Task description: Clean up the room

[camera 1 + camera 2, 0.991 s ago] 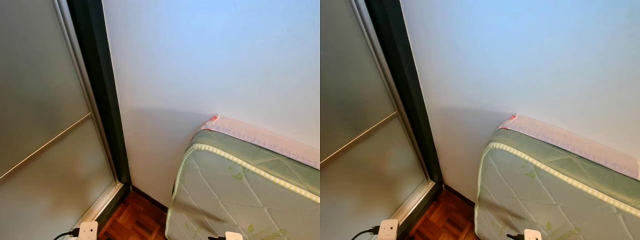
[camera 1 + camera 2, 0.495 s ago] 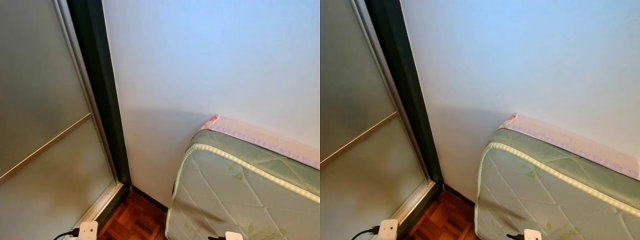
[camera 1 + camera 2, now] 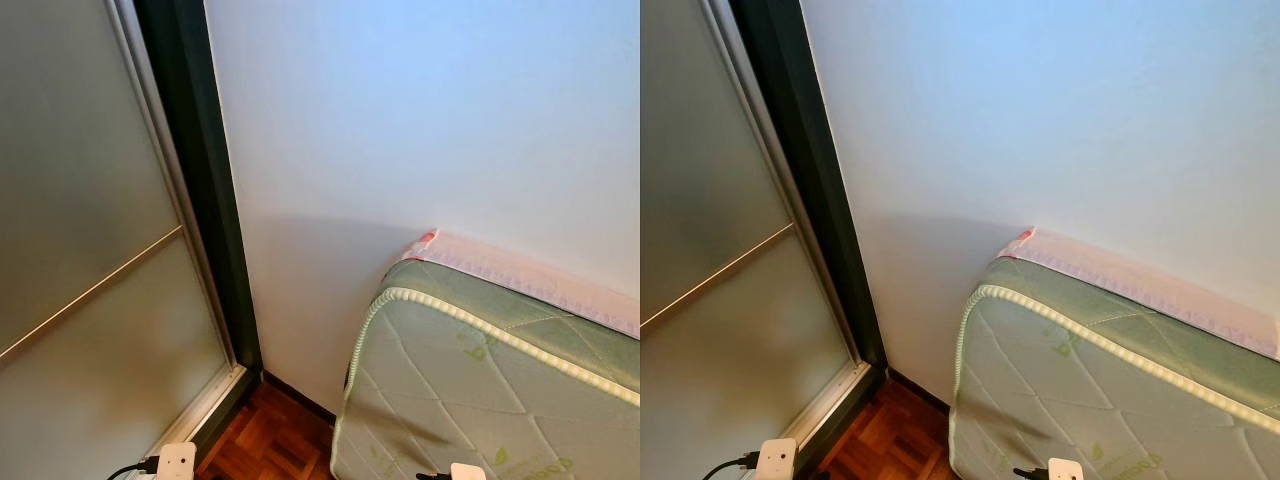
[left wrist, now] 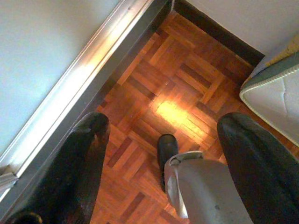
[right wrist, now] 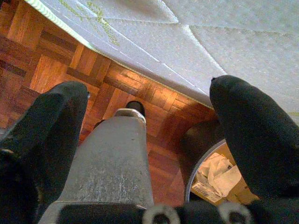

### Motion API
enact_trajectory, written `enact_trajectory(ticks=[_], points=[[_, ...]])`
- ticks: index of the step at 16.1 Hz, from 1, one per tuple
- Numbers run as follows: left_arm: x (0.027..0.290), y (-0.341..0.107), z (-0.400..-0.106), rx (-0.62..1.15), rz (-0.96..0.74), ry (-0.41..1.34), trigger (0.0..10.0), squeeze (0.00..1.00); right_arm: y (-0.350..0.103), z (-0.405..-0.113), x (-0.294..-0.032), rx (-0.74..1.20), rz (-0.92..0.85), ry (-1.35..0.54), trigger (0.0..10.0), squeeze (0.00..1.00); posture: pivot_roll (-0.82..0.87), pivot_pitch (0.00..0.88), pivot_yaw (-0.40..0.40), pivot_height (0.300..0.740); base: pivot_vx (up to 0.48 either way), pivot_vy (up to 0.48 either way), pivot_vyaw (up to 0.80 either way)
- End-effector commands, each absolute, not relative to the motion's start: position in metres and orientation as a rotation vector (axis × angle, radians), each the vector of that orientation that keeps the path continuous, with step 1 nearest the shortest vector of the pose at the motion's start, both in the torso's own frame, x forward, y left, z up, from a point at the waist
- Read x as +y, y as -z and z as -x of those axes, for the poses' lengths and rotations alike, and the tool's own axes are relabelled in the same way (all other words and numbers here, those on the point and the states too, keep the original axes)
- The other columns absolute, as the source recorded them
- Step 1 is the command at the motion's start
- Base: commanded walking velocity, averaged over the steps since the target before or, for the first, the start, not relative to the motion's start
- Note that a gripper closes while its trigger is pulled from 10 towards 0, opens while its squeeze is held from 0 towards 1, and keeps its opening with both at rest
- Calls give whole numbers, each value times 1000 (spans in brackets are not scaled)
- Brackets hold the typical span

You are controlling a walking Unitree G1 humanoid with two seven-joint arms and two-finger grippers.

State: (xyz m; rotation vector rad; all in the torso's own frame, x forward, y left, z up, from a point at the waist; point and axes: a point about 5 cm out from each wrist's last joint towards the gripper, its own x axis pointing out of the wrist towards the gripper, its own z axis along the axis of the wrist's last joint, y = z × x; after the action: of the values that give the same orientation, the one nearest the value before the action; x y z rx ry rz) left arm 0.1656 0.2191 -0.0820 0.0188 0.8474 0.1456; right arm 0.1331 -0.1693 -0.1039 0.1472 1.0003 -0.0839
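Observation:
Both arms hang at my sides. In the left wrist view my left gripper (image 4: 163, 123) is open over the parquet floor (image 4: 187, 79), with nothing between its black fingers (image 4: 86, 154). My right gripper (image 5: 149, 86) is open too, hanging beside the mattress side (image 5: 196, 42). Below it stands a round dark bin (image 5: 196, 154) holding crumpled paper (image 5: 215, 175) and a cardboard piece. My own silver legs (image 5: 112, 163) and a black foot (image 4: 167, 147) show between the fingers.
Straight ahead is a bare white wall (image 3: 400, 120). A frosted sliding door (image 3: 80, 250) with a dark frame (image 3: 205, 200) is on the left. A green quilted mattress (image 3: 470, 380) stands on the right. A narrow strip of parquet (image 3: 270, 435) runs between them.

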Motion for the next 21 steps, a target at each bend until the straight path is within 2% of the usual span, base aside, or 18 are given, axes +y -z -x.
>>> enact_trajectory(ticks=[1, 5, 21], points=[[204, 80, -188, 952, -25, -71, 10000, 0, 75, -187, -223, 951, -145, 65, 10000, 0, 71, 0, -84, 740, 0, 0, 0], [203, 80, -188, 949, -16, -73, 10000, 0, 75, -187, -224, 945, -143, 61, 10000, 0, 69, 0, -85, 740, 0, 0, -134], [204, 80, -188, 946, -13, -76, 10000, 0, 76, -186, -225, 965, -123, 70, 10000, 0, 74, 0, -83, 740, 0, 0, -795]])
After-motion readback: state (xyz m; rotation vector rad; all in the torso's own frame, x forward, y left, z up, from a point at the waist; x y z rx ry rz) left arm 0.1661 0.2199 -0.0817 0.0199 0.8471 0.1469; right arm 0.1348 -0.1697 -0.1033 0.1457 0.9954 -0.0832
